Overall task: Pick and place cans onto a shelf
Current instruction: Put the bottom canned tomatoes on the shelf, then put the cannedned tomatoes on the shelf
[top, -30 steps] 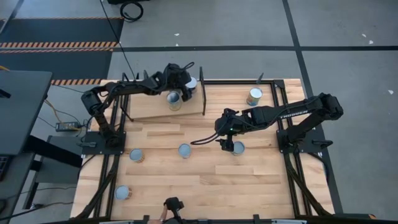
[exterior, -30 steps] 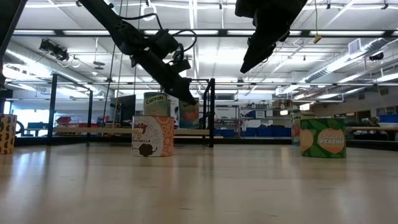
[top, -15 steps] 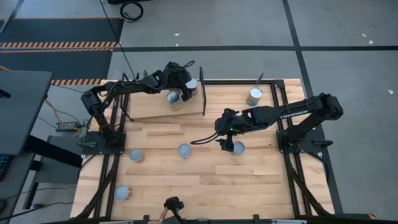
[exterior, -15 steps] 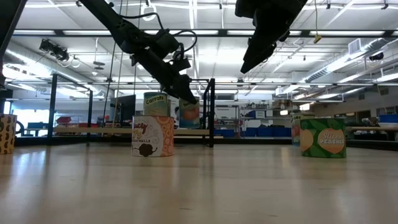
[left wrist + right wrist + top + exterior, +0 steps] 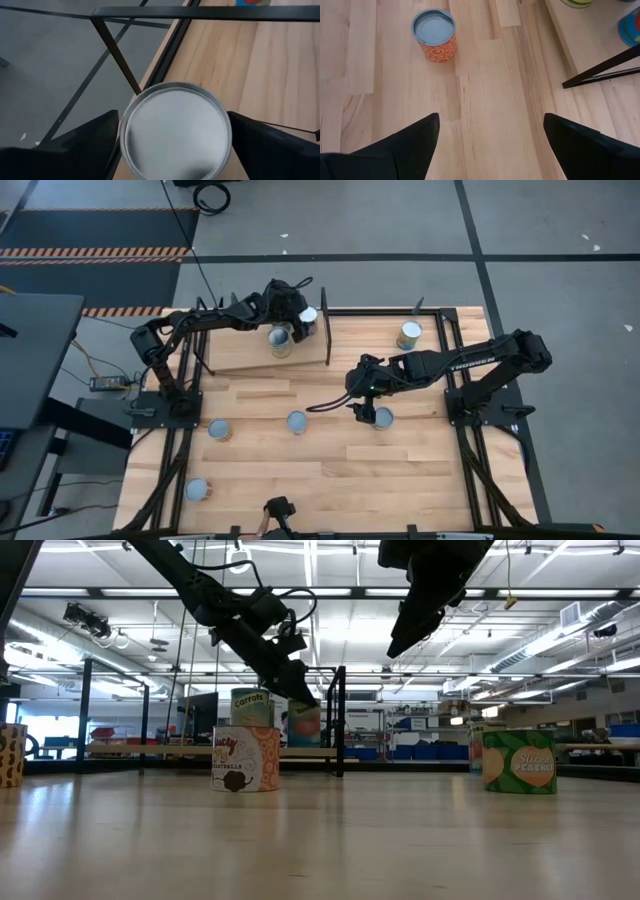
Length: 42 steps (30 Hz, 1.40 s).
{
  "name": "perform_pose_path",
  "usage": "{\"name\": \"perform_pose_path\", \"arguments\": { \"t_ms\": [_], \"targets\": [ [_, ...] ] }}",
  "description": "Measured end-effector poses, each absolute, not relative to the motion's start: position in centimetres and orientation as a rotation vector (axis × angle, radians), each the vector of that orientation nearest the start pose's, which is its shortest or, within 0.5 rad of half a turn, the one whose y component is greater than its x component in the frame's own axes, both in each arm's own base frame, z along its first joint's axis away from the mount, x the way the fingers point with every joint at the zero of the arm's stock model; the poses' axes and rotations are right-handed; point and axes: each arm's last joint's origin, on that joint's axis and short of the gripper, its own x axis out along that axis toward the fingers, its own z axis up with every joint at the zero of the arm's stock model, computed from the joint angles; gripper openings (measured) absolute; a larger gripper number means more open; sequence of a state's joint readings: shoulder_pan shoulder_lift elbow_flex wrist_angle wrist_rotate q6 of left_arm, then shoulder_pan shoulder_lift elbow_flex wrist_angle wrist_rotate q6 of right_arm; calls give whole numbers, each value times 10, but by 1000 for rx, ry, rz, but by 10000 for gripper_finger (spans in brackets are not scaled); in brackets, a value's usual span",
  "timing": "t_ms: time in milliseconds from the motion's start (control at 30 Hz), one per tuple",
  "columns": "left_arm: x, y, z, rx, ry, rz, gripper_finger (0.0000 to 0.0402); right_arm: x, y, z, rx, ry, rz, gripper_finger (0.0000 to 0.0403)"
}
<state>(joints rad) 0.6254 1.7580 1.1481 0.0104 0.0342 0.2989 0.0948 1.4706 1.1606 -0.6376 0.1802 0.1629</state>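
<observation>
High view: saw the left arm stretched from its base at the worktop's (image 5: 400, 470) left edge out to the far corner of the shelf (image 5: 240, 358), elbow bent, left end effector (image 5: 302, 323) pointing down over a silver-topped can (image 5: 309, 314). Found a second can (image 5: 281, 340) standing just beside it on the plank. Saw the right arm folded low across the middle of the worktop, right end effector (image 5: 366, 416) just beside a can near mid-table (image 5: 384, 418). Counted four more cans on the bare wood: one far right (image 5: 408, 334), one central (image 5: 297, 421), one left (image 5: 218, 429), one near-left (image 5: 196, 489).

Left wrist view: added what the overhead could not, namely both dark fingers (image 5: 85, 145) spread apart, astride the round lid, with the shelf's black rods crossing behind. Could not tell whether the fingers touched the rim.

Right wrist view: showed those fingers (image 5: 405, 145) spread wide with only bare wood between them, clamped on nothing, and the central can as orange-labelled with a bluish top.

Low view: gave heights. Showed the left end effector slanting down onto the can on the shelf, next to the "Carrots" label, and the right end effector hanging well above the worktop, clear of the green can below.
</observation>
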Motion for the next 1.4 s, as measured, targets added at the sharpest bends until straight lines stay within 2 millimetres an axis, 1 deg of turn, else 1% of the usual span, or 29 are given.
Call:
{"name": "perform_pose_path", "arguments": {
  "t_ms": [533, 700, 800, 867, 933, 1067, 1167, 1267, 1400],
  "targets": [
    [312, 225, 221, 137, 650, 530, 375, 301, 23, 270, 20, 929, -155, 366],
    [305, 220, 243, 164, 602, 545, 376, 300, 23, 271, 5, 924, -174, 366],
    [297, 212, 262, 170, 583, 544, 376, 297, 18, 275, -14, 915, -194, 366],
    [290, 202, 274, 163, 583, 532, 376, 294, 11, 281, -24, 890, -242, 366],
    [284, 189, 287, 147, 577, 494, 376, 288, 0, 289, -38, 866, -328, 366],
    [268, 156, 306, 71, 543, 368, 376, 264, -27, 299, -35, 856, -596, 366],
    [255, 127, 312, 36, 507, 291, 376, 239, -48, 293, 67, 845, -826, 366],
    [240, 99, 311, 20, 476, 231, 376, 216, -67, 281, 186, 815, -1011, 366],
    [222, 67, 305, 11, 430, 149, 376, 200, -93, 261, 348, 772, -1193, 366]
  ]
}}
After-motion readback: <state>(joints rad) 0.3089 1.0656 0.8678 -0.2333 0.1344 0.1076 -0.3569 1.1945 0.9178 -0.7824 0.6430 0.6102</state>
